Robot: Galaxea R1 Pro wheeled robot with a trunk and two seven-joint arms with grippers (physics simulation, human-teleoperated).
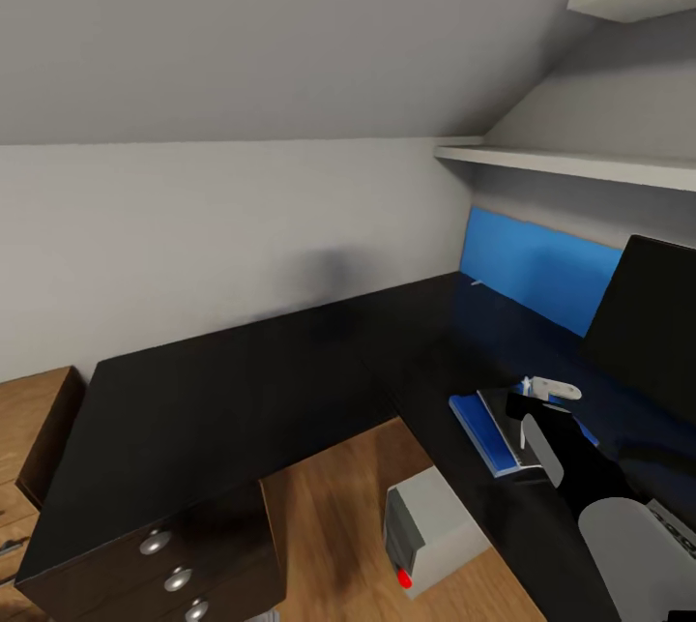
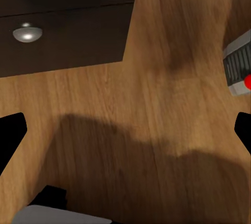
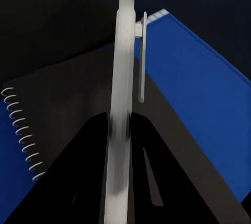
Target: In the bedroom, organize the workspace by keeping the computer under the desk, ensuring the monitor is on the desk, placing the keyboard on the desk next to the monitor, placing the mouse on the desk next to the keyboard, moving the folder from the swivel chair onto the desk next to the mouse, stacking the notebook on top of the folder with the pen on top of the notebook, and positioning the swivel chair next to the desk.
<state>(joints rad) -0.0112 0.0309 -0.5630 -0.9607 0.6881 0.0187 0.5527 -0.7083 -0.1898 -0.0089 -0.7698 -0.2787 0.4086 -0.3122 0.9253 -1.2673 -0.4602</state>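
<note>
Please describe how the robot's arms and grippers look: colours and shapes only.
The right arm has a rounded light grey shell, then a black wrist part with a pale grey panel. The right gripper has flat, black, tapering fingers. The left gripper shows black fingertips at both edges. No cables or markings are visible.

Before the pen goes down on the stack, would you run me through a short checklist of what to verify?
1. Pen held by the right gripper: ok, its fingers are closed on the barrel.
2. Notebook lying on the folder: ok, blue shows past it on both sides.
3. Pen above the notebook: ok in the right wrist view.
4. Pen touching the notebook: cannot tell.
5. Computer under the desk: ok, on the floor by the desk edge.
6. Left gripper out of the way: ok, open over bare floor.
</note>
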